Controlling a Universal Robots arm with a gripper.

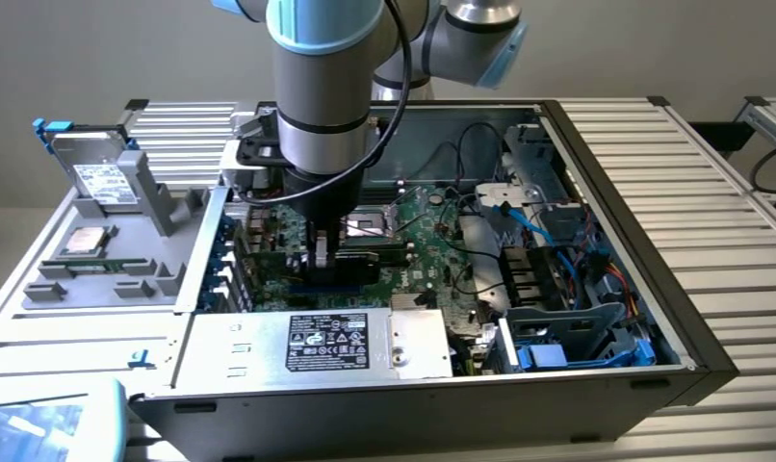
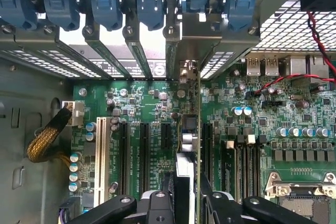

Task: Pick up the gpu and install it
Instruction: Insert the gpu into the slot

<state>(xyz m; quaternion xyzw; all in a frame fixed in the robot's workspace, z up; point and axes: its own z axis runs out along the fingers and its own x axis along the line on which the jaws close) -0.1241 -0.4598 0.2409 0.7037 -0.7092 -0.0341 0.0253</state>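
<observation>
The gpu [image 2: 187,167] stands on edge over the green motherboard [image 2: 142,103], between two black expansion slots. Its silver end bracket [image 2: 193,51] lies against the case's rear slot openings. My gripper [image 2: 186,199] is shut on the card, one black finger [image 2: 157,203] on each side of it. In the exterior view the gripper [image 1: 322,258] reaches straight down into the open computer case [image 1: 619,173], and the gpu's black body [image 1: 362,260] shows beside the fingers, low at the motherboard.
Blue slot latches [image 2: 152,3] line the rear wall above the bracket. A white slot [image 2: 101,156] and a yellow braided cable [image 2: 47,135] lie to one side, the CPU socket [image 2: 307,195] to the other. The power supply [image 1: 323,342], blue cables [image 1: 581,260] and a grey parts tray [image 1: 106,231] surround the work area.
</observation>
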